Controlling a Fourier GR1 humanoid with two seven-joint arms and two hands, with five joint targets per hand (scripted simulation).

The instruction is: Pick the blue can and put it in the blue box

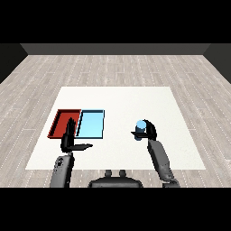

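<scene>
One blue can [141, 125] upright, right hand [149, 131] curled round it, left hand [68, 139] open

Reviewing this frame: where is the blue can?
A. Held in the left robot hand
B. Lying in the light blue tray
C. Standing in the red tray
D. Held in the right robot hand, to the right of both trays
D: the right robot hand curls round the blue can, well to the right of the light blue tray and the red tray.

Two grey forearms; left robot hand [69, 137] black, right robot hand [149, 131] black, slim fingers.
</scene>
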